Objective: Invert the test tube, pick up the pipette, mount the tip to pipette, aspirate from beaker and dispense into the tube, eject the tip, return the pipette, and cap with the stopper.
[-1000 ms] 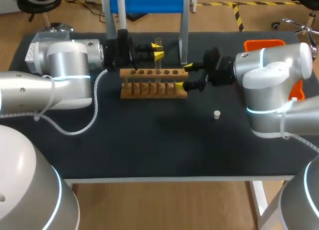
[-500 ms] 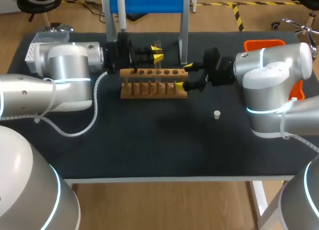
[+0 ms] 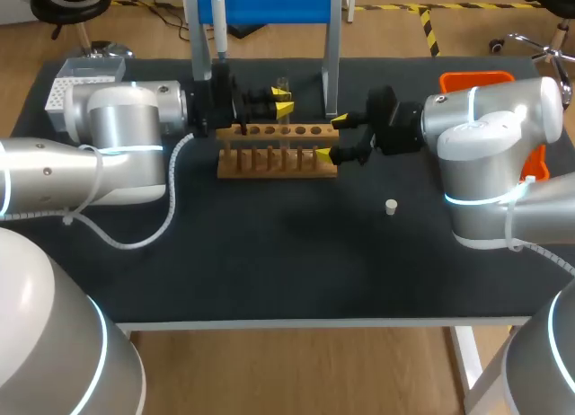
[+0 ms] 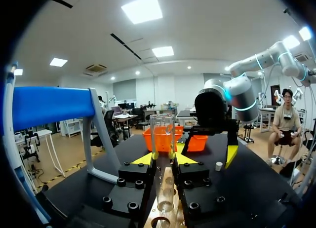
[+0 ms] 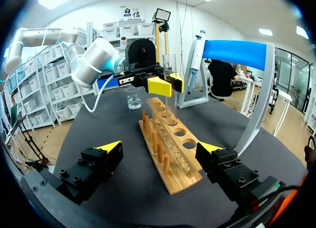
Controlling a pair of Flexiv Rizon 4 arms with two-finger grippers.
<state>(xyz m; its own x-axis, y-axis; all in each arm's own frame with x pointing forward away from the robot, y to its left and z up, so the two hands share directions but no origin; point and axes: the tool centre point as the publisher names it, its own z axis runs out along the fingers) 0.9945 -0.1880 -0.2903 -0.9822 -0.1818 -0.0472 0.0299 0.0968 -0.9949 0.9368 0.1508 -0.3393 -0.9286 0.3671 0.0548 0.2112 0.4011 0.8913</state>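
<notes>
**Before Anything Is Released, Alignment Must Be Checked**

Since the clear glass test tube [image 4: 162, 134] is clamped upright, mouth up, between the closed-in fingers of the left gripper [image 4: 163, 159], with its base down in a hole of the wooden peg rack [image 3: 269, 159], seating is judged to be the step in hand. At the rack's 3 o'clock end the right gripper [image 3: 331, 136] is spread wide with nothing held, its fingers flanking the wood. The tube should be held vertical, centred over one hole, lowered slowly, and released only once supported. The small white stopper [image 3: 391, 206] is seen at 4 o'clock from the rack.

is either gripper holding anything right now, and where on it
The left gripper is shut on the test tube, gripping its glass around mid-height, mouth up. The right gripper is open, holding nothing.
</notes>
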